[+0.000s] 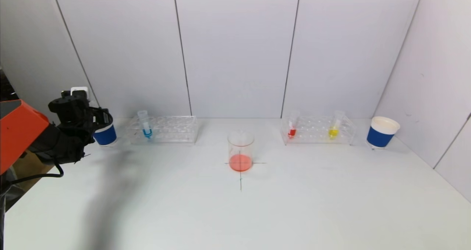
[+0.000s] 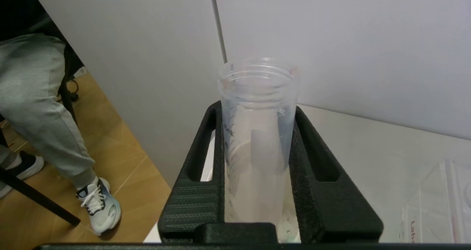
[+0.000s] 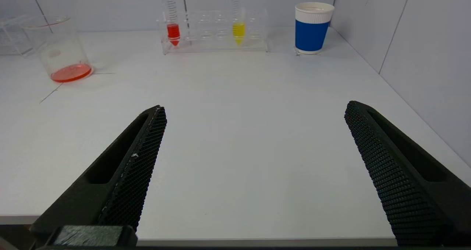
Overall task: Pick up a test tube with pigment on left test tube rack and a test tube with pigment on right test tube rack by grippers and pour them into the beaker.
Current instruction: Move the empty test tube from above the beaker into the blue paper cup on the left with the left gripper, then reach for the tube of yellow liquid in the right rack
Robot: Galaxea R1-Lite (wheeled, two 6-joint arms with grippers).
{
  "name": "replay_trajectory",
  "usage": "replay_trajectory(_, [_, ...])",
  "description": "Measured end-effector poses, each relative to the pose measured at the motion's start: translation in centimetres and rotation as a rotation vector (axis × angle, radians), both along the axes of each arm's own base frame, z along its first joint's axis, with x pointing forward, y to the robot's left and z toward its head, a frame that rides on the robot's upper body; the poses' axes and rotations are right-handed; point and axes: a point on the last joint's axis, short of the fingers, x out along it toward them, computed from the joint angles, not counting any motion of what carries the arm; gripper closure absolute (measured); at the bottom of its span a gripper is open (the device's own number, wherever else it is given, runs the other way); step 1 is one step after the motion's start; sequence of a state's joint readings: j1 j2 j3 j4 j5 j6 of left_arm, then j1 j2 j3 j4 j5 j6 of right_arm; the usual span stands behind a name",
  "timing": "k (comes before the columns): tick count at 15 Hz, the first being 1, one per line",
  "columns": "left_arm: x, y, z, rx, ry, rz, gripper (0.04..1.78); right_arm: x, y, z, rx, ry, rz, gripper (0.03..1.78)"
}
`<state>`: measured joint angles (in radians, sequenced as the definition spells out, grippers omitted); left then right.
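Head view: left gripper [image 1: 96, 122] at table's far-left corner, over left blue paper cup [image 1: 105, 135]; held item hidden there. Left wrist view alone shows empty clear test tube [image 2: 257, 132] clamped between black fingers [image 2: 323, 191], mouth up, cup rim below.

Right gripper [image 3: 254, 132] absent from head view; right wrist view shows its jaws spread wide, nothing between, above near table edge.

Beaker [image 1: 240, 151] with orange-red liquid at table centre, well apart from both grippers. Left rack [image 1: 163, 129] holds blue tube [image 1: 145, 127]; right rack [image 1: 318, 129] holds red tube [image 1: 292, 127] and yellow tube [image 1: 335, 127].
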<state>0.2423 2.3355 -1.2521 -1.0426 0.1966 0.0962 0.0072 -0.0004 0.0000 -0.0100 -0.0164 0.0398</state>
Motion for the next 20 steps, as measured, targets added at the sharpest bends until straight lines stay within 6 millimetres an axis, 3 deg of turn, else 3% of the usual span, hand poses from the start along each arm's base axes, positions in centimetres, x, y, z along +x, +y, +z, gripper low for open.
replay_trajectory(2, [0.0, 0.0, 0.3, 0.007, -0.029, 0.001, 1.09, 0.0, 0.0, 0.0, 0.0, 0.0, 0.0, 0.05])
replay_trajectory(6, [0.0, 0.0, 0.3, 0.008, -0.033, 0.001, 0.46, 0.0, 0.0, 0.0, 0.0, 0.0, 0.0, 0.05])
replay_trajectory(9, [0.0, 0.0, 0.3, 0.008, -0.032, 0.001, 0.15, 0.0, 0.0, 0.0, 0.0, 0.0, 0.0, 0.05])
replay_trajectory(11, [-0.1, 0.0, 0.2, 0.009, -0.029, 0.001, 0.05, 0.0, 0.0, 0.0, 0.0, 0.0, 0.0, 0.05])
replay_trajectory(16, [-0.4, -0.1, 0.6, 0.012, -0.027, 0.001, 0.06, 0.0, 0.0, 0.0, 0.0, 0.0, 0.0, 0.05])
replay_trajectory(20, [-1.9, -1.2, 2.4, 0.015, -0.037, -0.018, 0.06, 0.0, 0.0, 0.0, 0.0, 0.0, 0.0, 0.05])
